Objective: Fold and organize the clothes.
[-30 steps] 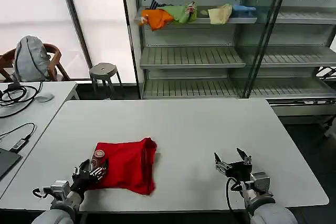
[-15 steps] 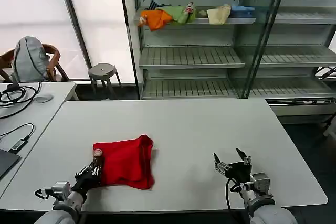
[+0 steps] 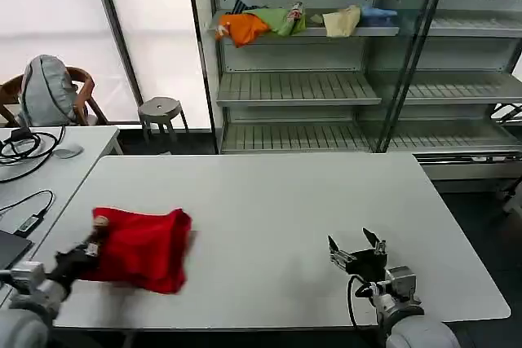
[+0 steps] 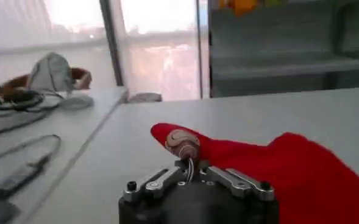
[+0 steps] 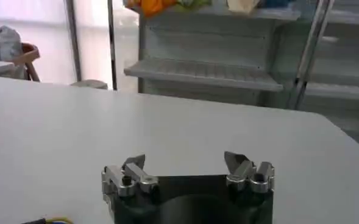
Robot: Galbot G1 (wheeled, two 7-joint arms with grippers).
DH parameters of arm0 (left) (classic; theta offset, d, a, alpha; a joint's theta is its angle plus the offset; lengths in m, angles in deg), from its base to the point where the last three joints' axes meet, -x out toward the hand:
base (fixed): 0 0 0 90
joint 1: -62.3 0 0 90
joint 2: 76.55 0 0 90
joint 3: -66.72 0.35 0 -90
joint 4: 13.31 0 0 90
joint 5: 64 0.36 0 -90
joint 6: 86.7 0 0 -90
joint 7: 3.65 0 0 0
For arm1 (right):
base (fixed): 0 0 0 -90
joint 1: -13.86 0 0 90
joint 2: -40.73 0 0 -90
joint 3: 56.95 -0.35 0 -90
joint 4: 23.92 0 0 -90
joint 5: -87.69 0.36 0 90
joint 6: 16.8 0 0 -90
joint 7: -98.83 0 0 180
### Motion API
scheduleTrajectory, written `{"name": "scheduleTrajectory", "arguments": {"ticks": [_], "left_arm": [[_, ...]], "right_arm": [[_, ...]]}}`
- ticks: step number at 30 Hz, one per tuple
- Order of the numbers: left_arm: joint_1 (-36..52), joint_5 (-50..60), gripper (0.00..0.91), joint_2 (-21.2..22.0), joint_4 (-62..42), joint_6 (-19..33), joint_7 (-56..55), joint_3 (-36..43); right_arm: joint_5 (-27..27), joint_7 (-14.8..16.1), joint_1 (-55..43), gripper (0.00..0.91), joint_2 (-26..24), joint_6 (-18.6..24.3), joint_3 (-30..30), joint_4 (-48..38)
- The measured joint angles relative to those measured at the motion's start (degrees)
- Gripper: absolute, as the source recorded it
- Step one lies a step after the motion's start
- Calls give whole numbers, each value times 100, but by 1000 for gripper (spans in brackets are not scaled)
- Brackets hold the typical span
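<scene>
Bright red soft cotton T-shirt (image 3: 140, 248), folded into a rumpled bundle with a small brown print at one corner, lies on the white rectangular table (image 3: 269, 201) near its left edge. Left gripper (image 3: 84, 254) sits at the bundle's left corner, fingers pinched tight on the fabric by the print. Right gripper (image 3: 356, 248) rests low over the table's near right area, well apart from the shirt, fingers spread and holding nothing.

A folded red T-shirt (image 3: 140, 248) lies near the white table's (image 3: 277, 201) left edge, the left gripper (image 3: 84, 253) pinching its corner.
</scene>
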State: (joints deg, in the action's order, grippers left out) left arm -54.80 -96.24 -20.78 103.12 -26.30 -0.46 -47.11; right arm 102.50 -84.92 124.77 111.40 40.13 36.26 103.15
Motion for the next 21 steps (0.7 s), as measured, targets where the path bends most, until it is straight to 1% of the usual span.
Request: {"name": "scheduleTrajectory", "arguments": {"ticks": [3, 6, 8, 11, 14, 16, 19, 21], "left_arm": [[-98, 172, 20, -283, 76, -82, 267, -591], [-169, 442, 20, -428, 216, -141, 490, -969], [-208, 707, 20, -457, 381, -165, 583, -1096], [-283, 1213, 20, -400, 719, -179, 667, -1065], [-344, 1939, 20, -210, 1033, -104, 679, -732], [-350, 2564, 20, -44, 1158, 1, 612, -344], [-322, 3513, 20, 216, 1187, 198, 442, 470], [-282, 4107, 20, 397, 1158, 306, 313, 1153]], "right_arm": [[9, 16, -6, 907, -6, 15, 13, -1], [10, 19, 21, 907, -14, 29, 4, -4], [11, 21, 48, 907, -28, 31, -16, 8], [12, 23, 96, 907, -51, 35, -58, 39], [24, 24, 149, 907, -58, 36, -126, 79], [39, 24, 187, 907, -64, 36, -181, 111], [58, 24, 247, 907, -79, 32, -280, 163], [70, 24, 282, 907, -90, 22, -352, 197]]}}
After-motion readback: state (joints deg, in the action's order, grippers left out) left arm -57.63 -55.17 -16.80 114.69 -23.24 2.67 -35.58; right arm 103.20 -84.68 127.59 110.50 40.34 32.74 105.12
